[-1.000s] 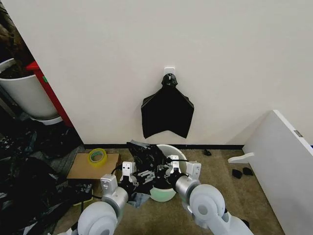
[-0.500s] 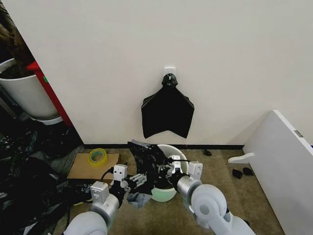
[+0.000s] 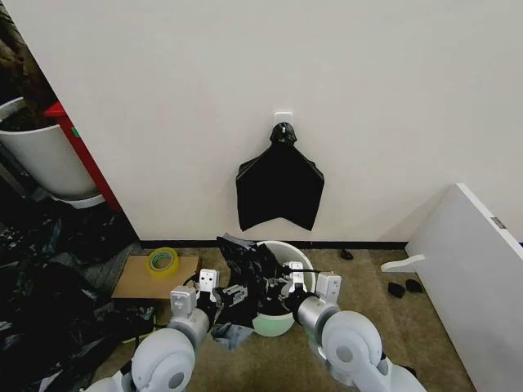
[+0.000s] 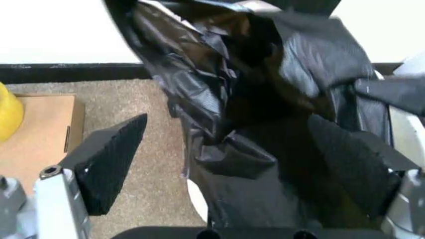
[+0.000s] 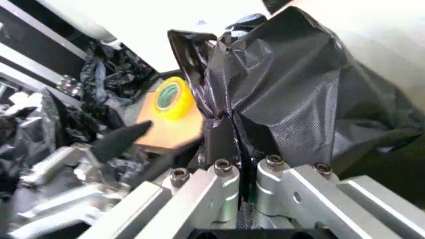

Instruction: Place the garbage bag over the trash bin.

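Note:
The trash bin (image 3: 288, 251), a small pale pail, stands on the carpet against the wall. Wrinkled and glossy, the black garbage bag (image 3: 243, 263) drapes over the bin's left rim and spills onto the floor. In the right wrist view my right gripper (image 5: 232, 147) is shut on a fold of the garbage bag (image 5: 292, 94); the head view places this gripper (image 3: 276, 287) over the bin. My left gripper (image 3: 233, 295) is beside the bag's left edge. In the left wrist view it (image 4: 229, 127) is open, its fingers (image 4: 109, 159) wide apart with the bag (image 4: 252, 99) between them.
A yellow tape roll (image 3: 162, 261) lies on a flat cardboard box (image 3: 139, 282) left of the bin. A black clipped bundle (image 3: 279, 188) hangs on the wall above. Black sheeting (image 3: 41, 286) and a large white tub (image 3: 45, 159) are at left, a white board (image 3: 474, 261) at right.
My left gripper drew back to the left, away from the bag, then came forward again to its left edge. The right gripper kept its hold on the bag.

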### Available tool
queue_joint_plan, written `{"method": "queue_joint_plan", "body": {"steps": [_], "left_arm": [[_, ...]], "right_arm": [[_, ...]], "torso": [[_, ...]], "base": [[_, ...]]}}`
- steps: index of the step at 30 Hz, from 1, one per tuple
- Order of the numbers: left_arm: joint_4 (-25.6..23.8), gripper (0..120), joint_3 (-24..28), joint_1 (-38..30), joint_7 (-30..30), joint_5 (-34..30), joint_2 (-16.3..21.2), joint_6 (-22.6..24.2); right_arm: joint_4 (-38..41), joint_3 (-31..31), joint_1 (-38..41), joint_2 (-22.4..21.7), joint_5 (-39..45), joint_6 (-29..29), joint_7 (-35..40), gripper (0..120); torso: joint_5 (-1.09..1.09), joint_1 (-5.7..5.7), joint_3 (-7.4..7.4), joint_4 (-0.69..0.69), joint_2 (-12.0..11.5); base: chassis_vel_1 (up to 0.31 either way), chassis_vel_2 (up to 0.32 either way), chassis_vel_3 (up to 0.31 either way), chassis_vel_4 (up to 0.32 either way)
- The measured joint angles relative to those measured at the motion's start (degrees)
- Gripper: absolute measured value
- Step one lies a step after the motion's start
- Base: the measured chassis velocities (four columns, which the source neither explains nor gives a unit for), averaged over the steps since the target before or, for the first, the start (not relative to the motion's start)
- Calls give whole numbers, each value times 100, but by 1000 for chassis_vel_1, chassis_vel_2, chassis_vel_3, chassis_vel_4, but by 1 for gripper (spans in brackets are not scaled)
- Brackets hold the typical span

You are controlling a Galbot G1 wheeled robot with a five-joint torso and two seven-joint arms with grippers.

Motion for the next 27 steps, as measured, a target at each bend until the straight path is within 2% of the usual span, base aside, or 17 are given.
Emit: {"method": "queue_joint_plan", "body": {"steps": [10,18,20,27], "left_arm": [[-199,94,-219,163,-19,18,94,78],[222,94,-52,-94,-98,-161,-79,131],[463,94,86,-294,-84,-253,-175,121],[837,94,321,-822,-111,-578,-325,211]], "right_arm": [[13,-58,162,130,323,-30,48,0],[-120,-106,225,249,362,-58,121,0],[-124,-88,227,245,377,-82,138,0],[-109,-63,224,226,396,-93,158,0]], "torso": [[0,0,0,0,0],[0,0,0,1,0],[-1,0,0,0,0],[0,0,0,0,0]], "base": [[0,0,0,0],[0,0,0,0],[0,0,0,0],[0,0,0,0]]}}
